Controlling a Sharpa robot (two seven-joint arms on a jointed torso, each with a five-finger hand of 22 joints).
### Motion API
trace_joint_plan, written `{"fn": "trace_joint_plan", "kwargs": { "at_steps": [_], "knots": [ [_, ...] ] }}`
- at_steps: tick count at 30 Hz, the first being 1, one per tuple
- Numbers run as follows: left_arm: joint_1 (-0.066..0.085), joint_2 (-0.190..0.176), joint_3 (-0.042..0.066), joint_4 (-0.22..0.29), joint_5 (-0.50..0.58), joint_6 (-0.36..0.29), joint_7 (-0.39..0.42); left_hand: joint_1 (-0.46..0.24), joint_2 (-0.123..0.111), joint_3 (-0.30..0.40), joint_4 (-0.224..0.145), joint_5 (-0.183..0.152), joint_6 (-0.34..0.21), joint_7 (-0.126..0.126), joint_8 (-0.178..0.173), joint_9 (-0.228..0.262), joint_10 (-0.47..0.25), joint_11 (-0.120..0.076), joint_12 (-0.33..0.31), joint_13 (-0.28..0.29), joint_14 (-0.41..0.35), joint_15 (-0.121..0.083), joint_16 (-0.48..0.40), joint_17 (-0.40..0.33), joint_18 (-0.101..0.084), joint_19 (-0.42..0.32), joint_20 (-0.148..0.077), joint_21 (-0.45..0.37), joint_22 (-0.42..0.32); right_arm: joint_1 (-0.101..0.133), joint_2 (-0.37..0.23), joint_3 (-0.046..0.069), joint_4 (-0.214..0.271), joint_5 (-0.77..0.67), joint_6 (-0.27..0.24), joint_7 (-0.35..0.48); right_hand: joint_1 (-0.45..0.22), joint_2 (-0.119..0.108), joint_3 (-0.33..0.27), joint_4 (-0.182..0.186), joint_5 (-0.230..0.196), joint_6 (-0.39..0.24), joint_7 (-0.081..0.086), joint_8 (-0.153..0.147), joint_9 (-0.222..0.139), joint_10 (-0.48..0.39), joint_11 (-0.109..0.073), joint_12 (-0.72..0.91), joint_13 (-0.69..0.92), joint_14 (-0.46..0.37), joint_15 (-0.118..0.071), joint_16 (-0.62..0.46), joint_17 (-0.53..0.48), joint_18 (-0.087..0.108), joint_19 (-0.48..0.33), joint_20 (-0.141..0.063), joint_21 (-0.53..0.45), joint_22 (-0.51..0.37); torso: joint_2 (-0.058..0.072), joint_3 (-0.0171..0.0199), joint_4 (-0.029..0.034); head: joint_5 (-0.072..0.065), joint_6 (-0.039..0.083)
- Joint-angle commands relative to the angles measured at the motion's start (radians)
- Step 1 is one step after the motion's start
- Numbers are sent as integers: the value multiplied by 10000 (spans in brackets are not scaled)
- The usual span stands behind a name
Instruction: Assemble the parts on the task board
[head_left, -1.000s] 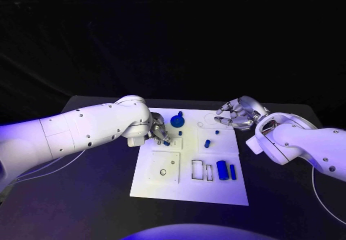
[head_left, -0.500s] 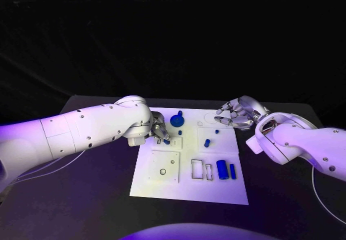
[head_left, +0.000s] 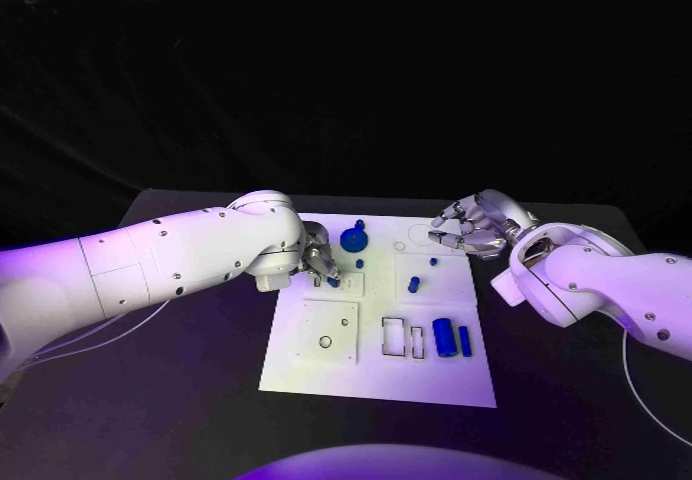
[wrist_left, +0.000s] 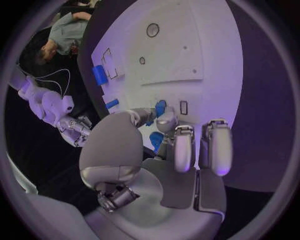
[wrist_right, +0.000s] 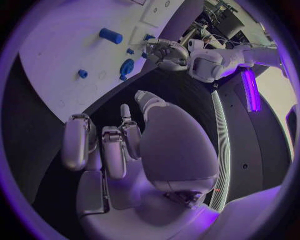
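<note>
Nothing much has moved. Our left hand (head_left: 316, 259) pinches a small blue part (wrist_left: 160, 108) at the task board (head_left: 378, 375); it could slip. Our right hand (head_left: 469, 230) curls empty.

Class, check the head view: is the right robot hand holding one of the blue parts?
No. The right robot hand hovers over the far right corner of the task board with curled fingers and nothing blue in them.
</note>
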Motion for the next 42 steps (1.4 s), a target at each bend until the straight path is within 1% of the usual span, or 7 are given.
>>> {"fn": "trace_joint_plan", "kwargs": {
  "at_steps": [1,12,16,19,25,34,42],
  "knots": [
    [-8,4,5,67,-175,-176,91,-123,1,1607,-1538,62,216,-141,52,1504,83,-2,55,28,1002,-64,63,2483,-166,211,-76,79,1256,-7,4,0,11,-106,135,21,-25,-63,54,-24,29,-70,3,68,8,-71,-12,-59,376,953,-62,-56,2353,149,-74,15,-65,510,-6,-3,2,4,-15],
    [-22,-44,5,174,-308,-413,143,-188,-15,1671,-1602,189,265,-162,119,1540,164,-16,151,127,1006,-75,75,2498,-183,252,-87,123,1327,-8,-2,0,8,-106,140,21,-25,-63,54,-24,29,-70,3,68,8,-71,-12,-59,376,953,-62,-56,2353,149,-74,15,-65,510,-9,-4,5,18,-20],
    [-31,-58,6,227,-316,-493,169,-284,-48,1743,-1662,427,296,-178,181,1577,207,-31,198,168,1008,-89,83,2508,-190,270,-100,143,1364,-8,-1,0,3,-106,144,20,-25,-63,54,-24,29,-70,3,68,8,-71,-12,-59,376,953,-62,-56,2353,149,-74,15,-65,510,-5,-7,4,18,-16],
    [-36,-64,7,249,-319,-505,168,-311,-57,1762,-1681,498,305,-185,198,1588,223,-34,215,185,1009,-92,85,2511,-193,277,-104,150,1377,-9,1,0,0,-106,147,20,-25,-63,54,-24,29,-70,3,68,8,-71,-12,-59,376,953,-62,-56,2353,149,-74,15,-65,510,-8,-6,0,26,-20],
    [-54,-59,7,244,-324,-420,140,-329,-62,1773,-1694,547,313,-189,211,1595,220,-36,206,169,1011,-93,92,2520,-195,282,-106,155,1386,-12,5,0,-8,-106,162,14,-25,-63,54,-24,29,-70,3,68,8,-71,-12,-59,376,953,-62,-56,2353,149,-74,15,-65,510,0,2,4,23,-32],
    [-179,-37,6,208,-447,-259,85,-345,-71,1783,-1710,593,319,-194,223,1602,225,-37,210,170,1008,-95,82,2508,-194,278,-108,151,1382,-26,5,0,-16,-106,181,7,-25,-63,54,-24,29,-70,3,68,8,-71,-12,-59,376,953,-62,-56,2353,149,-74,15,-65,510,8,-5,-9,13,-80],
    [-219,-61,5,232,-676,-162,56,-358,-79,1796,-1730,641,327,-200,236,1609,228,-38,211,169,1009,-96,86,2512,-195,280,-110,154,1388,-35,2,0,-17,-106,188,6,-25,-63,54,-24,29,-70,3,68,8,-71,-12,-59,376,953,-62,-56,2353,149,-74,15,-65,510,-5,-2,5,6,-105]
  ]
}}
